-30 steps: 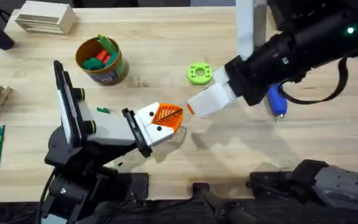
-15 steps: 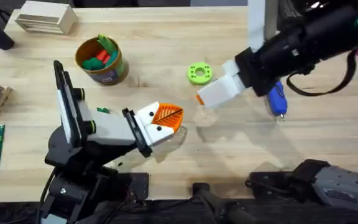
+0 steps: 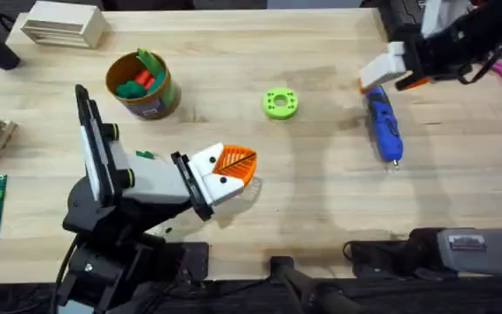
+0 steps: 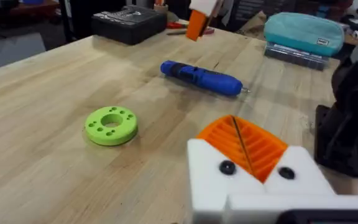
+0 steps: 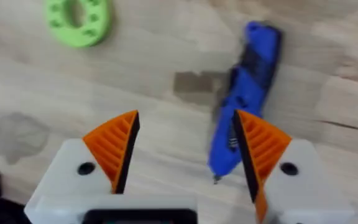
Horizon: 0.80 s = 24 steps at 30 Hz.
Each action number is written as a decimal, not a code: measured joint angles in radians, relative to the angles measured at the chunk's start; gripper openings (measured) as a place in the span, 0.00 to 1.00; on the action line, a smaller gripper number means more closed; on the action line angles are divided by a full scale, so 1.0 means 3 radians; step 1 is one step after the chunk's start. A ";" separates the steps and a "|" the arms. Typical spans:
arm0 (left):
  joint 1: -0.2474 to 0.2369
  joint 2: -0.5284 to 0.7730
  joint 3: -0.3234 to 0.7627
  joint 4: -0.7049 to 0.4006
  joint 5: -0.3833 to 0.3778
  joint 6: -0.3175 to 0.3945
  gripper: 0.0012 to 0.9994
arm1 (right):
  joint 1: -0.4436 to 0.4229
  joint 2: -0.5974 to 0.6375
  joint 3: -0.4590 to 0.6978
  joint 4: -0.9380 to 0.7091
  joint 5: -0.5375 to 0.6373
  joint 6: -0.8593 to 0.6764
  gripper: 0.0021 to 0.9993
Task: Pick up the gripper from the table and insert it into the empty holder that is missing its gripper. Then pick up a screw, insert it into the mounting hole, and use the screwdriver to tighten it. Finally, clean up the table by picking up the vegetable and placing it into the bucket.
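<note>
Now hovering, right gripper (image 5: 182, 152) spread wide and empty, above the screwdriver (image 3: 383, 126) lying flat on the table (image 3: 321, 192); probably light, stiff, apt to roll, best pinched mid-barrel. Left gripper (image 4: 241, 146) resting shut, empty.

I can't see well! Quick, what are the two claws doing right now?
Left gripper: shut, holding nothing.
Right gripper: open, empty, above the screwdriver.

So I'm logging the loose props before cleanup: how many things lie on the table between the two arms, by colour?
Blue: 1, the screwdriver
Lime green: 1, the ring
Dark green: 1, the vegetable
Tan with yellow rim: 1, the bucket, holding green and red toy pieces
Total: 4
</note>
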 joint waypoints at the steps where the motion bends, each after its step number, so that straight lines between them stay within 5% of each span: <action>1: 0.0000 0.0000 0.0000 0.0000 0.0000 0.0000 0.01 | -0.0089 0.0074 0.0000 0.0058 0.0027 -0.0065 0.89; 8: 0.0000 0.0000 0.0001 0.0000 0.0000 0.0000 0.01 | -0.0442 0.0736 -0.0001 0.0422 0.0145 -0.0343 0.89; 24: 0.0000 0.0000 0.0000 0.0000 0.0000 0.0000 0.01 | -0.0407 0.1253 -0.0003 0.0599 0.0533 -0.0457 0.89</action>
